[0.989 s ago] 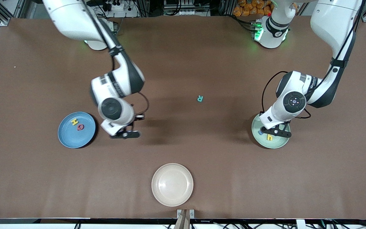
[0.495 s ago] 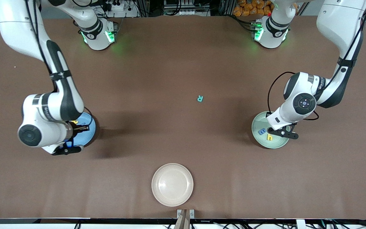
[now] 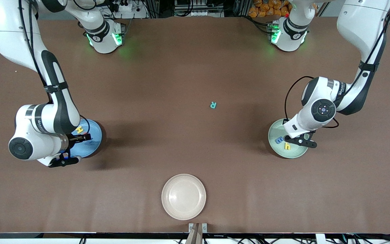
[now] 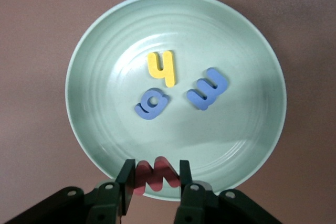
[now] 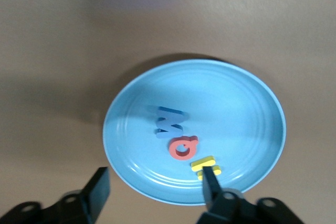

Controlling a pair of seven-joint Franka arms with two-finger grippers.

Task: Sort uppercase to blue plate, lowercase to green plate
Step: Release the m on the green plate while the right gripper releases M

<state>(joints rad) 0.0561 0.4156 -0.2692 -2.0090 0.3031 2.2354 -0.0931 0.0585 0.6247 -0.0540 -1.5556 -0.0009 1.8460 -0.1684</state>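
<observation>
Right tool [image 5: 155,192] hangs over the blue plate [image 3: 93,144], jaws spread wide w/ nothing between them; blue W [image 5: 169,123], red Q [image 5: 183,148] and yellow H [image 5: 205,165] lie in that plate, W looking blurred, maybe not settled yet. Left tool [image 4: 154,182] hangs over the green plate's [image 4: 262,145] rim, clamped on the red w [image 4: 155,174]; yellow h [image 4: 161,68], blue g [image 4: 152,104] and the blue m already lie inside, close together nr the middle. Teal R [image 3: 213,105] sits alone mid-surface, well apart from both plates; cream plate [image 3: 183,196], nearest the front camera, holds nothing.

Step in hand, as I judge it: drop the w; best to shift the left tool inward off the rim first, over bare plate clear of the three letters, go low, then part the jaws so the foam doesn't bounce out; lift straight up. Right arm is then free for the R; approach from above, pinch across its body.
</observation>
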